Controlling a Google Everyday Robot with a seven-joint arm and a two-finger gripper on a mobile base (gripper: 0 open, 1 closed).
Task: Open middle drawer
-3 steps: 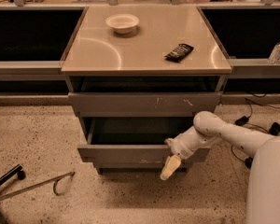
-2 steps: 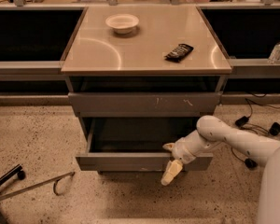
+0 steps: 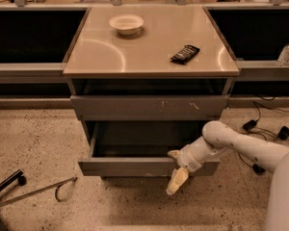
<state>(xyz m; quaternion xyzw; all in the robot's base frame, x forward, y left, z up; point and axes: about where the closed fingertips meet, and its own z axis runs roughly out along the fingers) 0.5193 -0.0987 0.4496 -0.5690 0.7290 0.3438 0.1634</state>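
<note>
The middle drawer [image 3: 130,166] is a wide grey metal drawer with a plain front. It stands pulled out well past the cabinet, and its dark grey inside [image 3: 144,141] shows. My gripper [image 3: 176,170] is at the right part of the drawer's front. One cream finger [image 3: 177,181] hangs down over the outside of the front. The other part hooks over the front's top edge. The white arm [image 3: 241,146] comes in from the right. Above, the shut top drawer front [image 3: 149,107] bears white scratch marks. The lowest drawer is hidden under the open one.
A white bowl [image 3: 126,23] and a black packet [image 3: 185,54] lie on the cabinet's tan top [image 3: 149,42]. A clear bottle [image 3: 286,50] stands on the right ledge. Black cables [image 3: 260,129] lie on the floor at right. A chair base and a metal rod [image 3: 33,191] lie at lower left.
The middle drawer has slid further out toward the camera. My gripper and arm have moved back with its front.
</note>
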